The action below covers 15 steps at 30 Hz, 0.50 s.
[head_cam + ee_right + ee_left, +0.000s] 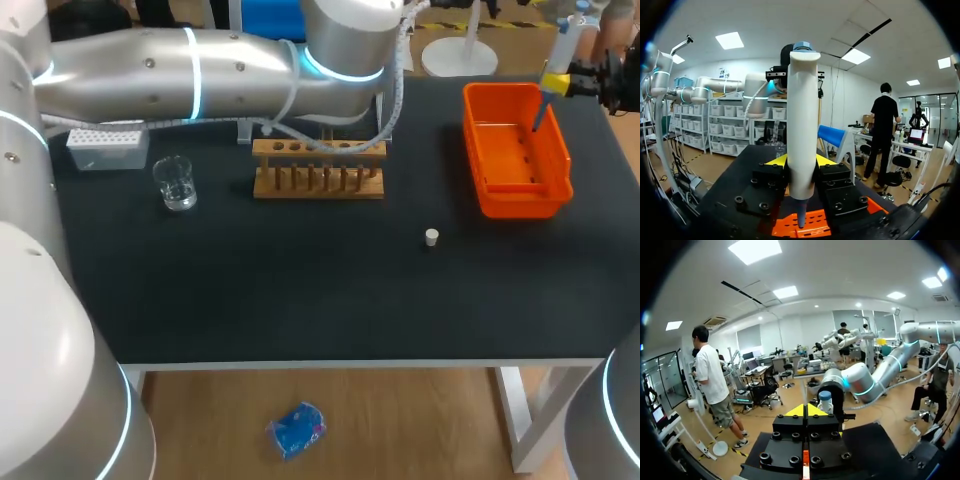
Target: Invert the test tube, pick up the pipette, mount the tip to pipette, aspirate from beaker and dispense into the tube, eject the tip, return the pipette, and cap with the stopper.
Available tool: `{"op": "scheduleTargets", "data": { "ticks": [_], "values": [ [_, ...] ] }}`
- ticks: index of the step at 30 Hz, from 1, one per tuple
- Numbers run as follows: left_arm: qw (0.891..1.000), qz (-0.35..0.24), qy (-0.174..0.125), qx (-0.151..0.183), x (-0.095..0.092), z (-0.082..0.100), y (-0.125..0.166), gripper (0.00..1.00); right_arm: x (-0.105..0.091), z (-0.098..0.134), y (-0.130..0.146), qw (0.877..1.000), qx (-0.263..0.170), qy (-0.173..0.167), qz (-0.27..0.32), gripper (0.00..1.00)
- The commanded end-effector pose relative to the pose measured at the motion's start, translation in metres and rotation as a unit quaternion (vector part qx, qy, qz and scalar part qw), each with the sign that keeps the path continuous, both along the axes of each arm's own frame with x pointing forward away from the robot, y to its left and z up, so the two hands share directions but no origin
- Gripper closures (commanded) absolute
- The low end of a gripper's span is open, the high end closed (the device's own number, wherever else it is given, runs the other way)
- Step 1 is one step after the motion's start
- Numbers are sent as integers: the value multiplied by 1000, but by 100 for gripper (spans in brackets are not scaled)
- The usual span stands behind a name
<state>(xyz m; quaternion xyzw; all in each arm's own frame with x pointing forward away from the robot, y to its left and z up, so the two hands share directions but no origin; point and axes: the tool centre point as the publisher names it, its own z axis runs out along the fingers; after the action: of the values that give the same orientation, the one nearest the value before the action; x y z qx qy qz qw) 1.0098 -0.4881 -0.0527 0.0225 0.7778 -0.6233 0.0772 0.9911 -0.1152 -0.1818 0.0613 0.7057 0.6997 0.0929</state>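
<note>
Right fingers (556, 83) clamped on pipette (802, 115) from both sides, yellow tips against its white body. Pipette upright, narrow end pointing down over orange tray (478, 170) at the counter's (300, 290) far right; end is above the tray, not touching it. Left fingers (806, 410) together, yellow tips meeting, seen clearly only in left wrist view; in head view they're mostly out of frame at the top edge, right of the left arm (200, 65), which reaches across the far edge above the wooden rack (318, 168). Beaker (175, 183) stands left of rack, apart from it. Tip box (107, 146) just behind beaker. Stopper (431, 237) lies alone on the counter, between rack and tray, nearer the front.
</note>
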Motion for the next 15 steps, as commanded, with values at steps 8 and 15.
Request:
{"op": "scheduleTargets", "data": {
  "ticks": [8, 15],
  "values": [
    [1000, 10, -5, -5, -28, -1, 51, 100, -1, 3, 0, 1000, 0, -3, 4, 100],
    [1000, 20, 8, -9, -56, -2, 94, 100, -19, 28, 18, 999, 5, -27, 23, 100]
  ]
}}
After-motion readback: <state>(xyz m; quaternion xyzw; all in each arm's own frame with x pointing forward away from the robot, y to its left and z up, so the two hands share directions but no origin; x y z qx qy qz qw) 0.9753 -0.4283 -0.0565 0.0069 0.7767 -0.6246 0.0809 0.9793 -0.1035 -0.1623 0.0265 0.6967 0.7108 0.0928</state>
